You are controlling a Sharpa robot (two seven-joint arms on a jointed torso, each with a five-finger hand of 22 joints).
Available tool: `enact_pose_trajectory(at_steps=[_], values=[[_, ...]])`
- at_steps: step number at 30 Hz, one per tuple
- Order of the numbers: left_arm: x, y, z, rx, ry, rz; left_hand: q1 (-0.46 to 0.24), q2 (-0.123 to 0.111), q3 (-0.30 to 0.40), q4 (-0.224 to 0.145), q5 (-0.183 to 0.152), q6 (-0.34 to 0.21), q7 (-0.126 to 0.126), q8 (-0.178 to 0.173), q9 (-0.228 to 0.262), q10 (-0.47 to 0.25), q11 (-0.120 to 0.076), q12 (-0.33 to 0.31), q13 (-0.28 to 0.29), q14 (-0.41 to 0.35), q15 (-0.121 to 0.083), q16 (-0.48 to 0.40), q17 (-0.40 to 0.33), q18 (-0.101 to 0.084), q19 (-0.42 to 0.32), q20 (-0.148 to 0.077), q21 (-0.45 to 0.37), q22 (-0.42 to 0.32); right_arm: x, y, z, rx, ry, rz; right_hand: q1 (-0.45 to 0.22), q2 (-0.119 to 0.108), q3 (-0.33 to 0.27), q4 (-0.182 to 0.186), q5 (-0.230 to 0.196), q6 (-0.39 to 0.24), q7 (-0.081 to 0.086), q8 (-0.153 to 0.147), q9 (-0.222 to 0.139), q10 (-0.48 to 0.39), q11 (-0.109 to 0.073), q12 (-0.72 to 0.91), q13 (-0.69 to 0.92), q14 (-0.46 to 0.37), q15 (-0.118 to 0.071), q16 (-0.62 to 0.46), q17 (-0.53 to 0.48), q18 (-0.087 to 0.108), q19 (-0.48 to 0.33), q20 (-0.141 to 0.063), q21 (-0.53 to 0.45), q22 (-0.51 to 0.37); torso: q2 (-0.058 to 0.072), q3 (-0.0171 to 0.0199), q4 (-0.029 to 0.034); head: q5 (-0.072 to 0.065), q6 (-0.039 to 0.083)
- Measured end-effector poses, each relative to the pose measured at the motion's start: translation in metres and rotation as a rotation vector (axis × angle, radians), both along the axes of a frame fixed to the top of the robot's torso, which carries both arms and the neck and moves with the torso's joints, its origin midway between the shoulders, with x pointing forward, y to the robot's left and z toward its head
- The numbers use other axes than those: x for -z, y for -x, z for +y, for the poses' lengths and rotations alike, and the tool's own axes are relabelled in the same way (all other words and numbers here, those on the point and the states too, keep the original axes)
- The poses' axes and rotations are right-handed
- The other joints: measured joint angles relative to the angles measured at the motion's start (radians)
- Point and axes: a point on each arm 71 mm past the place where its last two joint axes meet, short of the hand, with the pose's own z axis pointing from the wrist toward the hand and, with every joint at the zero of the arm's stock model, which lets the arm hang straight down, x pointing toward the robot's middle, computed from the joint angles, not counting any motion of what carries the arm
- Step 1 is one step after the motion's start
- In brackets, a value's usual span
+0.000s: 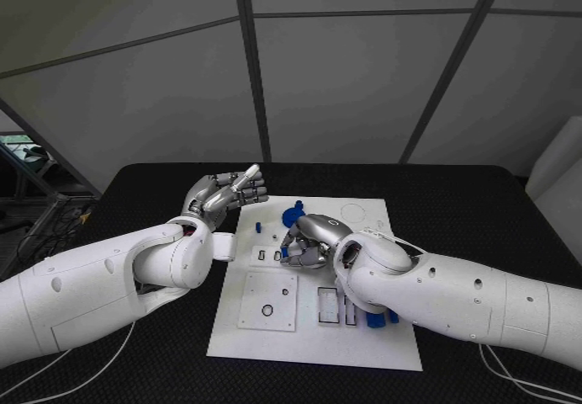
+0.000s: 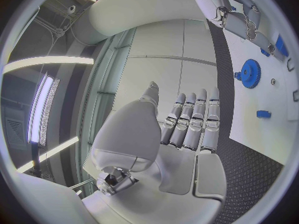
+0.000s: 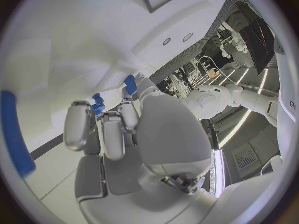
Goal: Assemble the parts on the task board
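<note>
Resting over the middle of the task board (image 1: 315,337), the right hand (image 1: 309,242) is being curled down around a small blue part (image 3: 130,83). The left hand (image 1: 227,195) is being held empty, fingers straight, beside the board's far left corner, near the blue gear (image 1: 293,216).

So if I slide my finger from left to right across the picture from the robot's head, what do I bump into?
Left hand held up off the table → blue gear on the task board → right hand down over the board → small blue part by the board's right edge.
</note>
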Motion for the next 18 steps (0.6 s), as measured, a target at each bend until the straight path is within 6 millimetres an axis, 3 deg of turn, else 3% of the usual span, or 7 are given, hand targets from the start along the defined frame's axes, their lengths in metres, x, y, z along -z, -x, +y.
enact_pose_trajectory(at_steps=[6,12,18], values=[[0.0,0.0,0.0,0.0,0.0,0.0,0.0,0.0,0.0,0.0,0.0,0.0,0.0,0.0,0.0,0.0,0.0,0.0,0.0,0.0,0.0,0.0,0.0,0.0,0.0,0.0,0.0,0.0,0.0019,-0.0001,-0.0005,-0.001,0.012,0.007,-0.008,-0.008,0.0,0.0,0.0,-0.019,0.009,-0.007,-0.006,-0.013,0.005,-0.022,-0.018,-0.004,0.004,-0.005,0.0,0.0,-0.004,0.004,-0.006,-0.008,0.0,0.0,-0.0001,-0.003,0.001],[0.0001,-0.0001,0.0001,0.0,0.0,0.001,0.0,0.0,0.0,0.0,0.0,0.0,0.0,0.0,0.0,0.0,0.0,0.0,0.0,0.0,0.0,0.0,0.0,0.0,0.0,0.0,0.0,-0.001,0.0023,-0.0006,-0.0009,-0.001,0.018,0.009,-0.021,-0.021,-0.002,0.002,-0.006,-0.072,0.024,-0.043,-0.016,-0.049,0.023,-0.073,-0.062,0.0,0.018,-0.012,0.0,0.0,-0.022,0.014,-0.019,-0.025,0.0,0.0,-0.0008,-0.007,0.001],[0.0002,-0.0002,0.0003,0.0,0.0,0.001,0.0,0.0,0.0,0.0,0.0,0.0,0.0,0.0,0.0,0.0,0.0,0.0,0.0,0.0,0.0,0.0,0.0,0.0,0.0,0.0,0.0,-0.001,0.0023,-0.0007,-0.0005,0.0,0.02,0.008,-0.025,-0.025,-0.005,0.005,-0.009,-0.089,0.031,-0.053,-0.017,-0.061,0.028,-0.091,-0.085,-0.004,0.022,-0.012,0.0,0.0,-0.025,0.018,-0.02,-0.03,0.0,0.0,-0.0008,-0.008,0.0]])
